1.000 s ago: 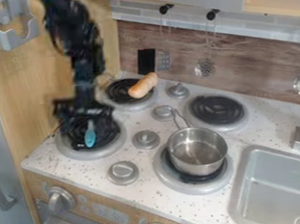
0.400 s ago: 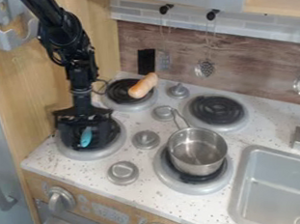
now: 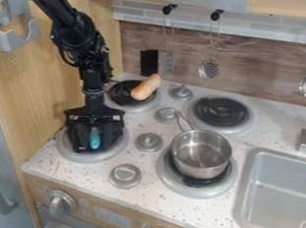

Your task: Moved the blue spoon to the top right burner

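Observation:
The black gripper hangs over the front left burner, low and close to its dark coil. The blue spoon shows as a short, nearly upright blue shape at the middle of the gripper, the rest of it hidden or too dark to make out. Whether the spoon touches the burner I cannot tell. Behind and to the right, the back right burner has nothing on it.
A metal pot sits on the front right burner, its handle pointing back. A sausage-like item rests on the back left burner. Knobs stand between burners; the sink is at right.
The gripper first shifted slightly left, then moved a little right. The blue spoon's visible part shifted the same way and now stands more upright than in the middle frame.

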### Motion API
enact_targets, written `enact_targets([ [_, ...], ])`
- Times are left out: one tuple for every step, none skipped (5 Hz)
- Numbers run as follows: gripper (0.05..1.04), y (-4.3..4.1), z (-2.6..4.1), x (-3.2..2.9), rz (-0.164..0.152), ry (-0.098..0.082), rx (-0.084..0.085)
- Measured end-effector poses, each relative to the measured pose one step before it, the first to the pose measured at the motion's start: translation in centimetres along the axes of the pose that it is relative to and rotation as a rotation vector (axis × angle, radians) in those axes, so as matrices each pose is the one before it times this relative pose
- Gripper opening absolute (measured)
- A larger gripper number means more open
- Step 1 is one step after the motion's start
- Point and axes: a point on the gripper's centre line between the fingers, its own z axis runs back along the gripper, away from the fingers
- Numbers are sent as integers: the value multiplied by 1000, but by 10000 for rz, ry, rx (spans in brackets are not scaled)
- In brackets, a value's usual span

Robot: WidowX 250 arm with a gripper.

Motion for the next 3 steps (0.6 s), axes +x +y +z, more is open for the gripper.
enact_targets([
  [310, -761, -8, -696, -523, -100, 318],
  [293, -763, 129, -812, -504, -130, 169],
  [290, -1755, 1751, -2168, -750, -75, -1],
])
